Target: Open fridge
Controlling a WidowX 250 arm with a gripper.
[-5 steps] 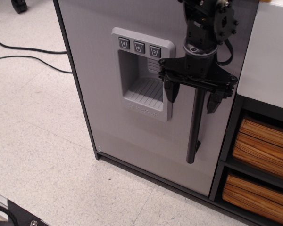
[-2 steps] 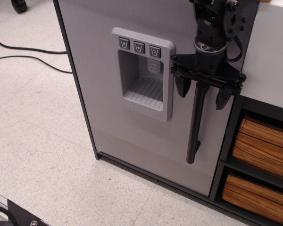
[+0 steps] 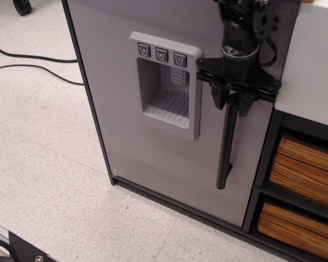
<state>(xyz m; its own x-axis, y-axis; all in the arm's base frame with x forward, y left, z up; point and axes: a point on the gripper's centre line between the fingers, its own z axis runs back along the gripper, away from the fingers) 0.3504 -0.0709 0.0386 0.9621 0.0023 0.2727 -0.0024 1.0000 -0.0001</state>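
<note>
The fridge [image 3: 126, 82] is a light-grey toy unit with a dark frame, standing on the floor with its door flush and closed. The door has a recessed three-button dispenser panel [image 3: 165, 84] and a black vertical bar handle [image 3: 225, 153] near its right edge. My black gripper [image 3: 231, 102] comes down from the top and straddles the upper part of the handle. Its two fingers have closed in against the bar from left and right. The top of the handle is hidden behind the gripper.
A white-topped cabinet [image 3: 311, 60] with wooden drawers [image 3: 303, 169] stands directly right of the fridge. Black cables [image 3: 27, 57] lie on the speckled floor at the left. A dark object edge shows at the bottom left corner [image 3: 16, 248].
The gripper shifted right, then slightly up and left along the handle. Its fingers, wide apart before, have closed in on the bar. The door has not moved.
</note>
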